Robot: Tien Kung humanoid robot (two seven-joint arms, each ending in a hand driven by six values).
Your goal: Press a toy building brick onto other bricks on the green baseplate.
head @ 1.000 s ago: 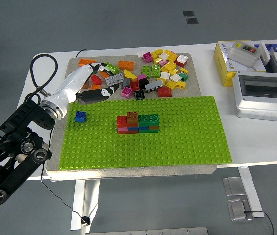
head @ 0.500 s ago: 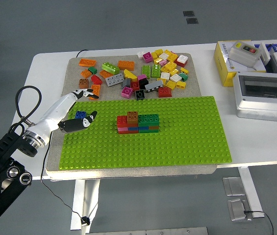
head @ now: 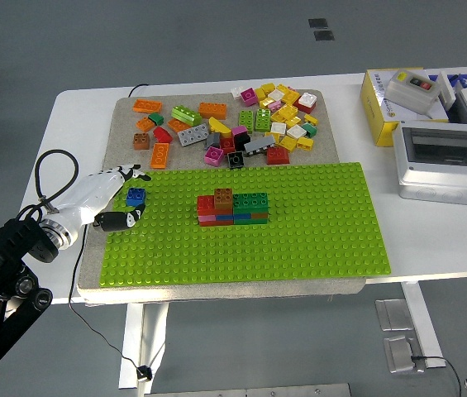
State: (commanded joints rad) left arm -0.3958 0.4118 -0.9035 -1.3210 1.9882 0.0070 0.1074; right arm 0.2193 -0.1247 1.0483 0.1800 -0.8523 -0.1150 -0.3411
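I see my left hand point(head: 116, 198) at the green baseplate point(head: 316, 223)'s left edge, fingers loosely curved around the blue brick point(head: 135, 197) — whether gripping, I cannot tell; the brick stack point(head: 233, 208) stands apart, mid-plate.

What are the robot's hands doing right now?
Left hand: open, fingers around the blue brick, not gripping it.
Right hand: only its fingertips in view, away from the bricks.
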